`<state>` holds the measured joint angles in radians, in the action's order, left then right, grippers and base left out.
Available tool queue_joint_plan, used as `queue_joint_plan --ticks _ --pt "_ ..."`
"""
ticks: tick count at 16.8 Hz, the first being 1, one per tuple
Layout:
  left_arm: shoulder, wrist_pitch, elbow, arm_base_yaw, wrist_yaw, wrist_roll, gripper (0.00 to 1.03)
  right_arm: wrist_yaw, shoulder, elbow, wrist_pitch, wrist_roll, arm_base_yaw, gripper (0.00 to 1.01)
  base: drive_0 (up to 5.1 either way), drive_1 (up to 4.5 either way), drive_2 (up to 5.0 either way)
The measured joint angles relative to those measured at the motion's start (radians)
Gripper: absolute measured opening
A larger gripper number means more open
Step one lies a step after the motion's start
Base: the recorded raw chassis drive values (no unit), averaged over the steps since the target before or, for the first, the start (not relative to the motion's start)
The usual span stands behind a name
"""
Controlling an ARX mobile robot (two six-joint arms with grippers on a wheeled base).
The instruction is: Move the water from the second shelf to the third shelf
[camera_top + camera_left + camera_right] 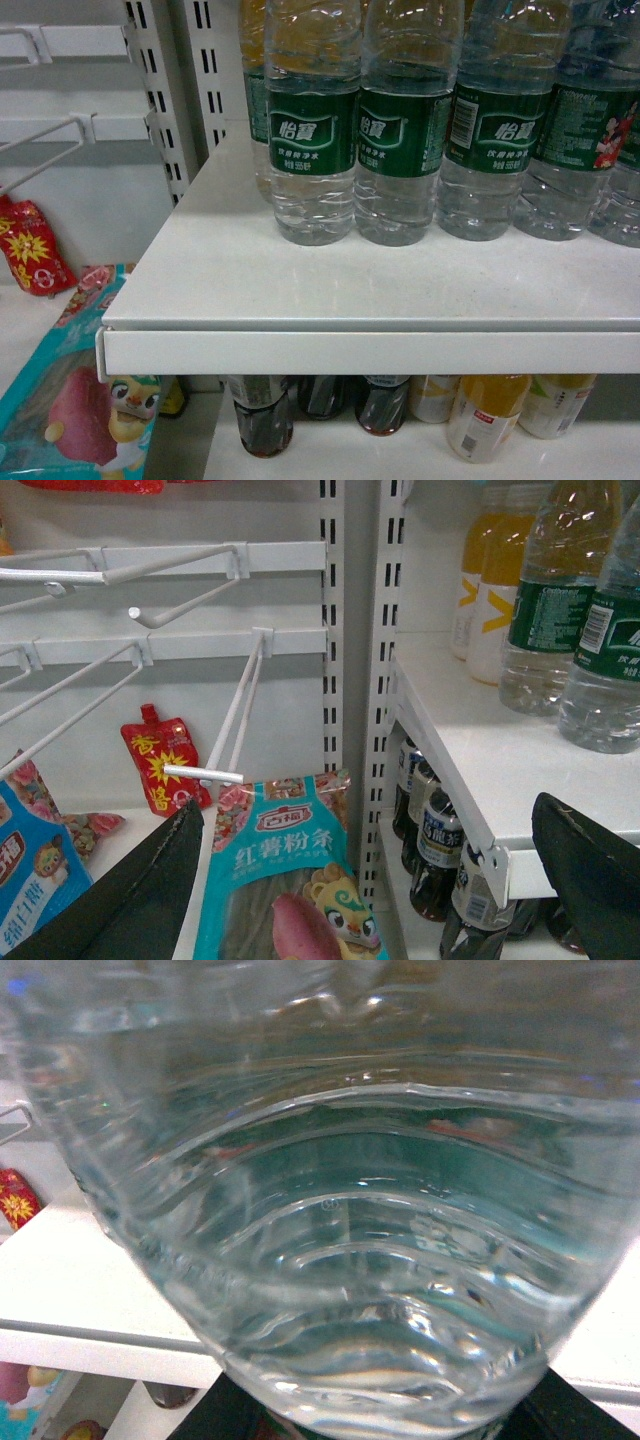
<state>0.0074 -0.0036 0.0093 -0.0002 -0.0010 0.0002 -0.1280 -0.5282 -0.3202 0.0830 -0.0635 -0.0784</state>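
Against your right hand's camera the water (330, 1250) fills the view, seemingly held for lifting; grip unconfirmed. Your left hand (370, 880) gapes wide, idle.

Head faces shelf (300, 290); right wrist seemingly against water (340, 1260)

the water bottles (315, 130) lose their caps past the head view's top edge. the cola bottles (262, 410) below are hidden above the label by the shelf (370, 350). in the right wrist view one bottle (330, 1220) fills the picture, blurred, hiding most of the right gripper.
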Motion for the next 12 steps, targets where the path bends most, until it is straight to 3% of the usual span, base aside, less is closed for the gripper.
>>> queue_joint_plan --ticks 7,12 --pt "0.000 0.000 0.000 0.000 0.000 0.000 0.98 -0.035 -0.032 -0.049 -0.089 -0.064 -0.009 0.39 0.0 0.00 0.0" --pt "0.000 0.000 0.000 0.000 0.000 0.000 0.98 -0.027 -0.113 -0.105 -0.035 -0.063 -0.095 0.39 0.0 0.00 0.0"
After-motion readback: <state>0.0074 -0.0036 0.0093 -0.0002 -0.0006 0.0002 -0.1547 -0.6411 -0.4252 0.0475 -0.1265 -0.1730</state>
